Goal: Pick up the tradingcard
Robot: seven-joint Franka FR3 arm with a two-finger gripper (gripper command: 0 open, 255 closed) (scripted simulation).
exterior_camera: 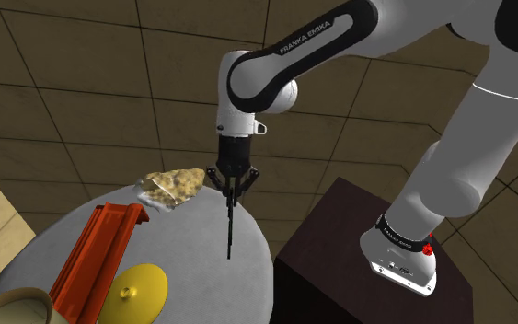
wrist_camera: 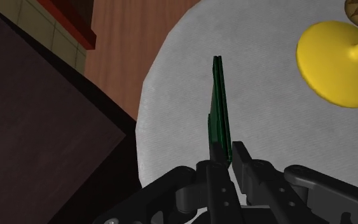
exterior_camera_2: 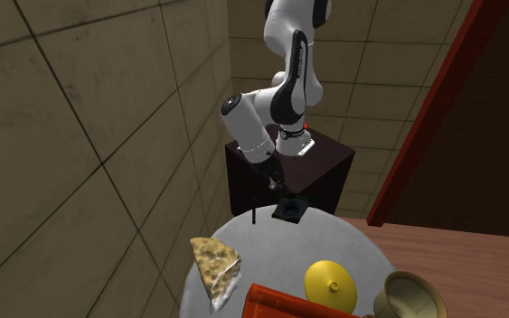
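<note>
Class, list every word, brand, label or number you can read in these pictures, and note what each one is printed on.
"FRANKA EMIKA": along the upper link of the arm, in the shoulder view.
Faint marks on the dark band near the arm's base: too small to read.
Card: seen edge-on, so no print can be read.

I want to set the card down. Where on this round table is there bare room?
The grey table is bare on the side toward the stand: a wide patch below the held card, between the yellow lid, the speckled wedge and the rim. The shoulder view's left is crowded: red object, lid and tan vessel sit close.
</note>
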